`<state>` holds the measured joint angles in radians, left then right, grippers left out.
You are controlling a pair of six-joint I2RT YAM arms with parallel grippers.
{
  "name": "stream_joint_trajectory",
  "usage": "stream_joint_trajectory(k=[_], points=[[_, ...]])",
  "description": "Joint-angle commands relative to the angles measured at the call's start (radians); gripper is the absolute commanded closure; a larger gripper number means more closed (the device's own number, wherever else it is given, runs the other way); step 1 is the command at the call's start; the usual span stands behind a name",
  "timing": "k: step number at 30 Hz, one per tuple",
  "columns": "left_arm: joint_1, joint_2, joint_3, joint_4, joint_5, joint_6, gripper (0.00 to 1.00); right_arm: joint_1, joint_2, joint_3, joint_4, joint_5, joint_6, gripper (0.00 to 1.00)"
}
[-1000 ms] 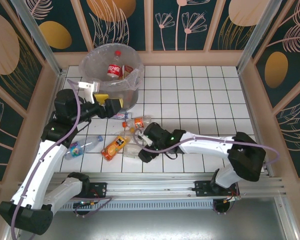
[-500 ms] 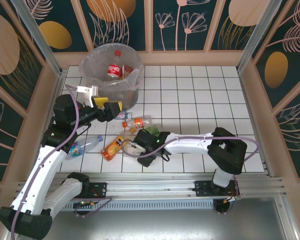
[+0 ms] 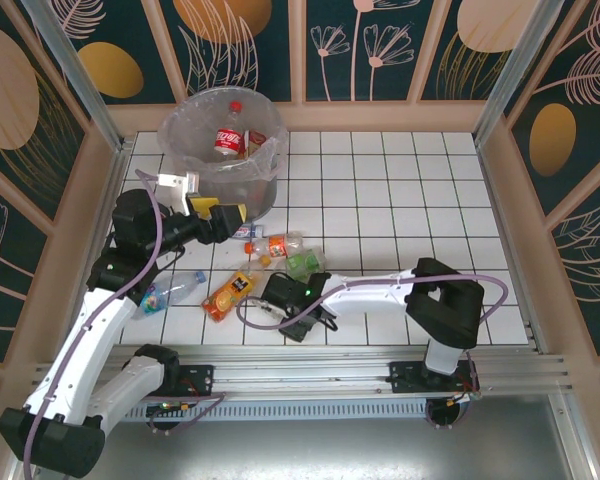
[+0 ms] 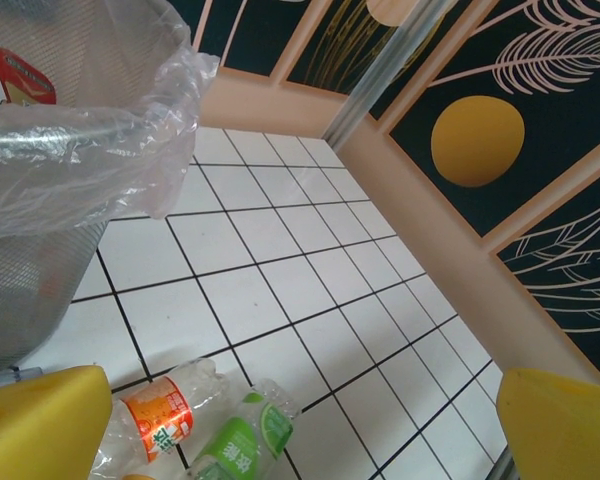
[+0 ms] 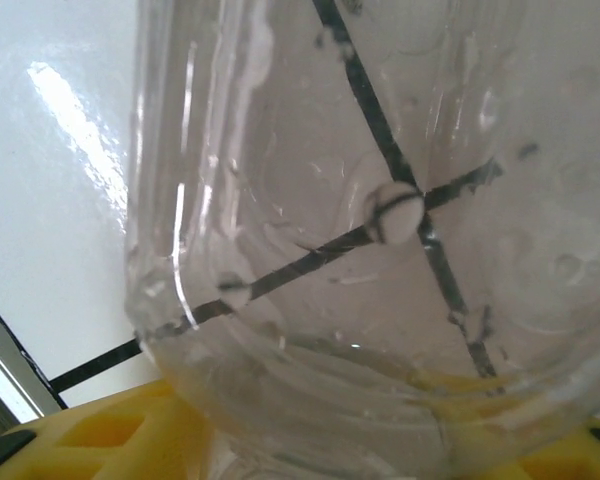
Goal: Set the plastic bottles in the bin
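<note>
The grey bin [image 3: 220, 150] with its clear bag stands at the far left, a red-labelled bottle [image 3: 227, 140] inside it. Plastic bottles lie on the tiles in front of it: orange-labelled [image 3: 276, 245], green-labelled [image 3: 305, 264], orange juice [image 3: 229, 292] and blue-labelled [image 3: 162, 293]. My right gripper [image 3: 282, 299] is low over the near tiles. In the right wrist view its yellow fingers [image 5: 80, 440] press on a clear bottle [image 5: 380, 200]. My left gripper [image 3: 220, 213] hovers open beside the bin's front wall. The left wrist view shows the bin [image 4: 40, 200], the orange bottle [image 4: 156, 414] and the green one [image 4: 242, 440].
Wooden side walls [image 3: 500, 200] fence the white tiled floor. A metal rail [image 3: 310, 360] runs along the near edge by the arm bases. The right half of the floor holds no bottles. A small bottle [image 3: 242, 232] lies just under the left gripper.
My right arm has come down and slightly nearer, and its jaws have closed in on the clear bottle. The left gripper has barely shifted.
</note>
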<state>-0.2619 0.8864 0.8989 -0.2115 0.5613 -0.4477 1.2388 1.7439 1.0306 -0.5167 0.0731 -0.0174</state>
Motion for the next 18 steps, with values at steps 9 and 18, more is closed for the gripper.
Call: stream_joint_trajectory(k=[9, 18], points=[[-0.003, -0.012, -0.044, 0.127, 0.081, -0.060, 0.02, -0.037, -0.198, -0.136, 0.084, -0.026, 0.150, 0.58], [-0.129, 0.069, -0.088, 0.221, -0.010, -0.166, 0.01, -0.156, -0.480, -0.262, 0.175, 0.011, 0.267, 0.57]])
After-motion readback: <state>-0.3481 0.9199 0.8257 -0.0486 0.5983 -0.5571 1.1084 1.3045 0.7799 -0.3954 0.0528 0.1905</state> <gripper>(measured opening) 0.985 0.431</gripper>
